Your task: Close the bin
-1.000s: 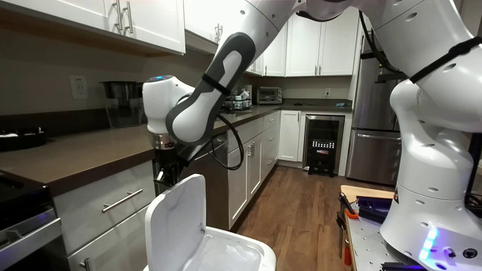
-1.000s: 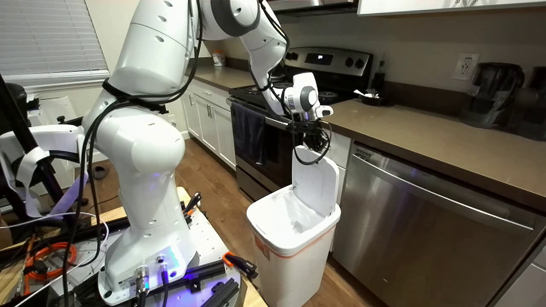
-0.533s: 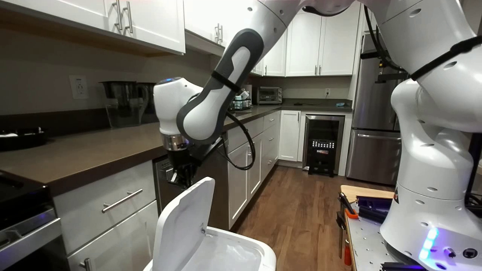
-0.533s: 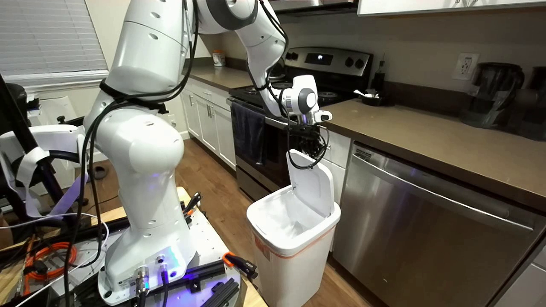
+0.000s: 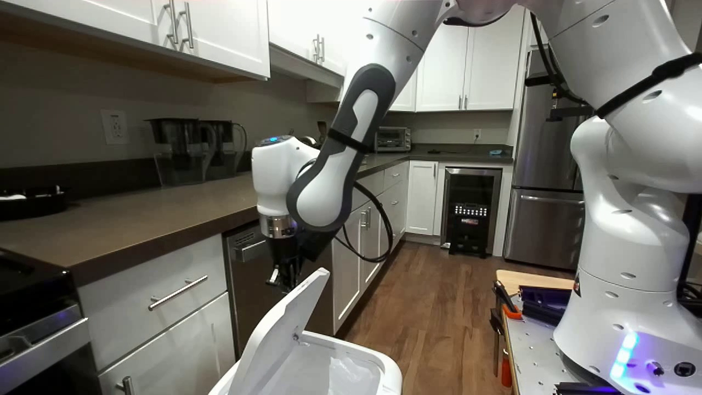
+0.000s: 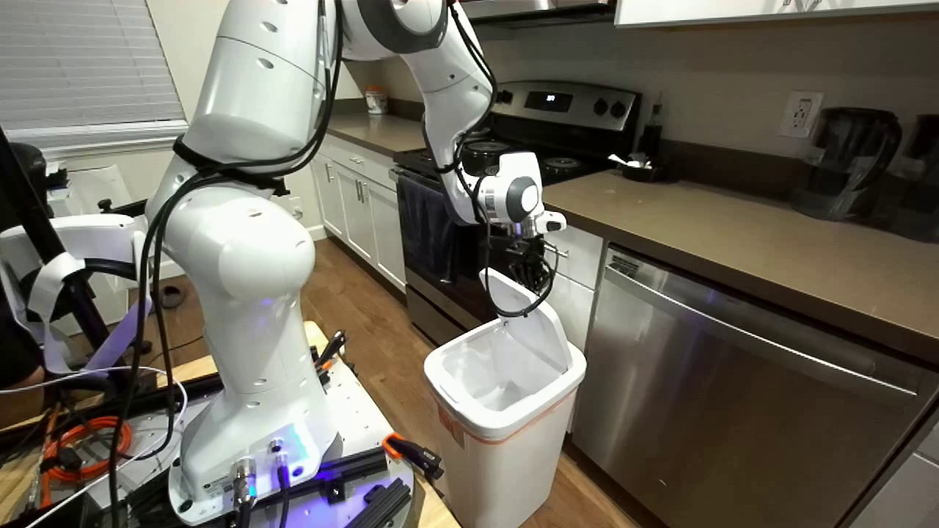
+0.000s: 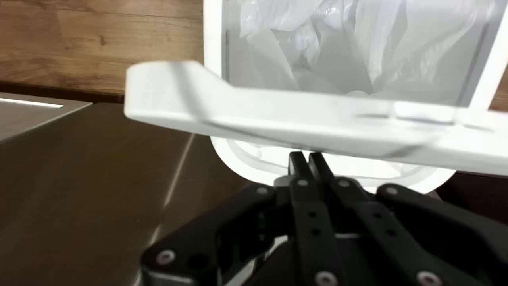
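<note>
The white bin (image 6: 506, 462) stands on the floor beside the dishwasher, with a pale bag inside. Its rim (image 5: 390, 378) is partly cut off in an exterior view. The hinged white lid (image 5: 277, 334) is raised and leans inward over the opening; it also shows in an exterior view (image 6: 539, 334). In the wrist view the lid (image 7: 270, 109) crosses above the bin's rim (image 7: 213, 39). My gripper (image 7: 306, 154) is shut, with only a narrow empty gap between its fingertips. The tips are at the lid's outer side, seemingly touching it. The gripper (image 5: 286, 285) is on the counter side of the lid.
The counter (image 6: 733, 235) and the dishwasher (image 6: 733, 396) stand close behind the bin. A stove (image 6: 469, 249) is beside them. The robot's table (image 5: 540, 345) holds tools and rails on the bin's open side. A cable loops near the gripper.
The gripper has moved toward the bin's opening and down. The lid has tilted with it from nearly upright to leaning inward over the opening. The bin's body has stayed in place.
</note>
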`<action>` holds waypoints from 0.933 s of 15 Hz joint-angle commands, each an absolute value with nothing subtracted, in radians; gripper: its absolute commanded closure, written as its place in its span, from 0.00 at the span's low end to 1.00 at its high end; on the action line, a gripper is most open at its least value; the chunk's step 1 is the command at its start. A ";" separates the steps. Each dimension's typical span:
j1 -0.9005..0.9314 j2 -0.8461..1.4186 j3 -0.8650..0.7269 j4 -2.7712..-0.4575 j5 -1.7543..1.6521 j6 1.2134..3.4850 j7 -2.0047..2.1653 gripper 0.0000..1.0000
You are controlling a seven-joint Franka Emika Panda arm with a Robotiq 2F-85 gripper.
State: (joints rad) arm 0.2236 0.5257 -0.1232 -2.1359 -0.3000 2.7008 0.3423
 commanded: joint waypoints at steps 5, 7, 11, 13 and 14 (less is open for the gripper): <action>0.258 0.599 -0.142 -2.212 -0.265 2.849 0.364 0.92; 0.263 0.621 -0.138 -2.219 -0.238 2.856 0.360 0.91; 0.263 0.644 -0.110 -2.220 -0.168 2.816 0.342 0.92; 0.268 0.651 -0.104 -2.215 -0.147 2.806 0.341 0.92; 0.270 0.654 -0.102 -2.213 -0.141 2.803 0.339 0.91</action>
